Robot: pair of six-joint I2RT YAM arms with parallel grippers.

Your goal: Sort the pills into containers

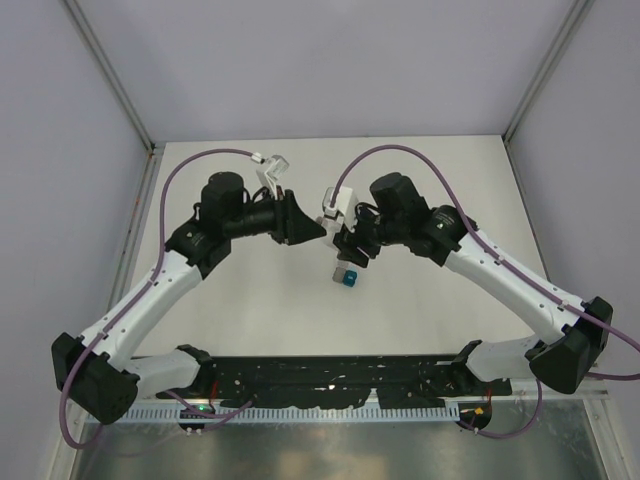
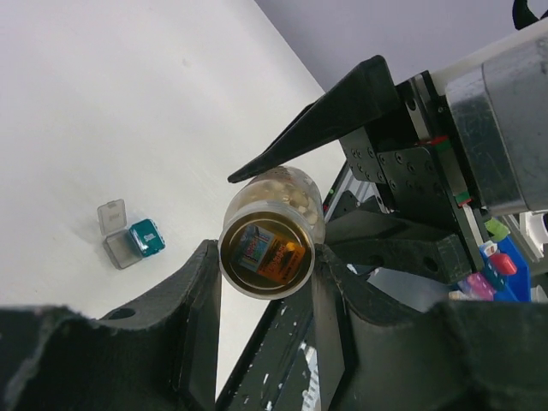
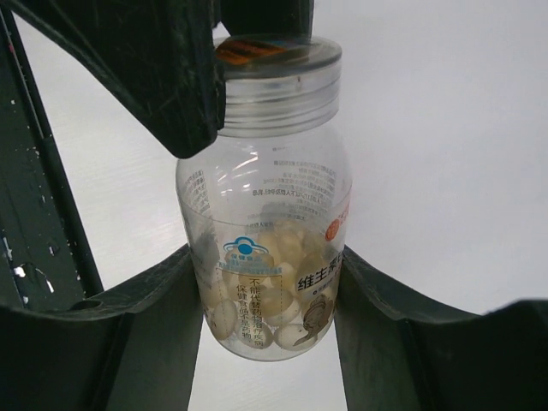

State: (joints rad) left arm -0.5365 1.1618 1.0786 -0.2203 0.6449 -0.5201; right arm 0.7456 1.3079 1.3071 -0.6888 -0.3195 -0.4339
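The white table is the biggest thing, and above its middle the two arms meet tip to tip. The right gripper is closed around the lower body of a clear bottle, one finger at each side, and holds it off the table. The left gripper is closed narrowly on the bottle's silver lid, which has an orange sticker on its top.

The two containers stand on the table side by side and seem to touch. One is a grey box with its flap open, the other a teal-blue box. Both are small cubes. They stand below the grippers, a little nearer to the arm bases, and apart from both.

The pills are pale cream ovals. All the ones I can see lie inside the bottle, between the right fingers.
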